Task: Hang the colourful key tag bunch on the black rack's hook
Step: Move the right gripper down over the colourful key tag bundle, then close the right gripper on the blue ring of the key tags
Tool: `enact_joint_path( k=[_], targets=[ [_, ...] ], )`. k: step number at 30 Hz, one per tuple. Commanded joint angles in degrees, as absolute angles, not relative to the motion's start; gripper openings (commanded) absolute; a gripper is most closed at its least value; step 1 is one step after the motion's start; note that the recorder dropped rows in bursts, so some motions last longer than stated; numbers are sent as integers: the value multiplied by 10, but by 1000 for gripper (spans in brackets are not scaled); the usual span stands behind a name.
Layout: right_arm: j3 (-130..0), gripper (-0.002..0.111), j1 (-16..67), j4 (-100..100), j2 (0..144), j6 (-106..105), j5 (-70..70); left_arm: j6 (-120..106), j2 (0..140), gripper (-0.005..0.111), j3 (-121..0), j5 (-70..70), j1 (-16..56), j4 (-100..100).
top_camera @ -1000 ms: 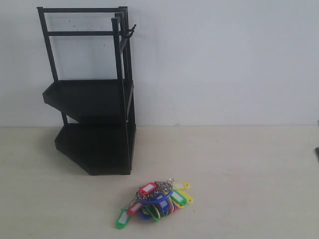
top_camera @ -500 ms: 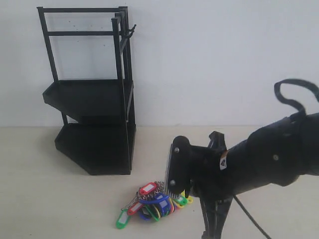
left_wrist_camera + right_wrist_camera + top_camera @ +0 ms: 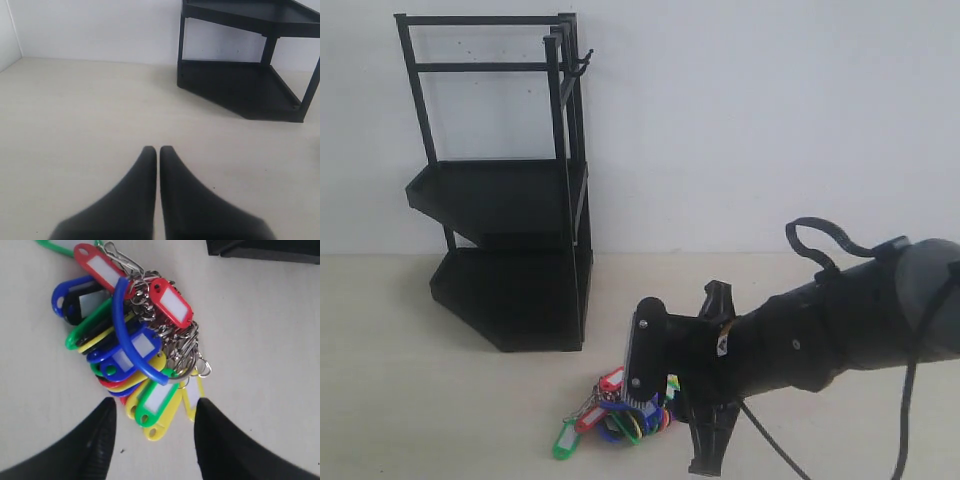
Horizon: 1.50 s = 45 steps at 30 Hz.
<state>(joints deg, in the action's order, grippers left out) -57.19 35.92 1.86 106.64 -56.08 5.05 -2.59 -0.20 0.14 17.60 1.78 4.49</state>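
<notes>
The colourful key tag bunch (image 3: 603,417) lies on the table in front of the black rack (image 3: 510,210). The hook (image 3: 583,64) juts bare from the rack's upper right post. My right gripper (image 3: 700,430) hangs low at the bunch's right side and hides part of it. In the right wrist view the gripper (image 3: 155,407) is open. The bunch (image 3: 135,350) and its blue loop (image 3: 119,325) lie just ahead of the tips, with the nearest yellow and green tags between them. My left gripper (image 3: 158,149) is shut and empty, over bare table.
The left wrist view shows the rack's lower shelves (image 3: 240,85) a good way ahead of that gripper. A white wall (image 3: 770,120) stands behind the table. The rack's base edge (image 3: 265,250) shows beyond the bunch in the right wrist view.
My right arm has come in from the right, then moved left and lower over the bunch, covering its right part. The bunch and rack have not moved.
</notes>
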Motion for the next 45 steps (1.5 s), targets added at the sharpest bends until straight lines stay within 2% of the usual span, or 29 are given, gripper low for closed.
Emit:
enact_joint_path(
  k=[1, 6, 23, 24, 26, 29, 30, 35, 42, 45],
  targets=[
    [-617, 47, 360, 17, 1082, -598, 104, -26, 0, 4, 0, 170, 16, 46],
    [-652, 47, 367, 17, 1095, -652, 165, -26, 0, 4, 0, 170, 16, 46],
    [-716, 47, 390, 10, 1180, -655, 161, -26, 0, 4, 0, 170, 16, 46],
    [-716, 45, 390, 10, 1181, -654, 159, -26, 0, 4, 0, 170, 16, 46],
    [-716, 35, 390, 10, 1181, -652, 158, -26, 0, 4, 0, 170, 16, 46],
    [-716, 5, 390, 10, 1176, -638, 160, -26, 0, 4, 0, 170, 16, 46],
    [-716, 0, 390, 10, 1172, -634, 161, -26, 0, 4, 0, 170, 16, 46],
    [-716, 0, 390, 10, 1137, -550, 163, -26, 0, 4, 0, 170, 16, 46],
    [-715, 0, 389, 12, 1056, -205, 132, -26, 0, 4, 0, 170, 16, 46],
    [-687, 0, 388, 12, 1004, -40, 53, -26, 0, 4, 0, 170, 16, 46]
  ],
)
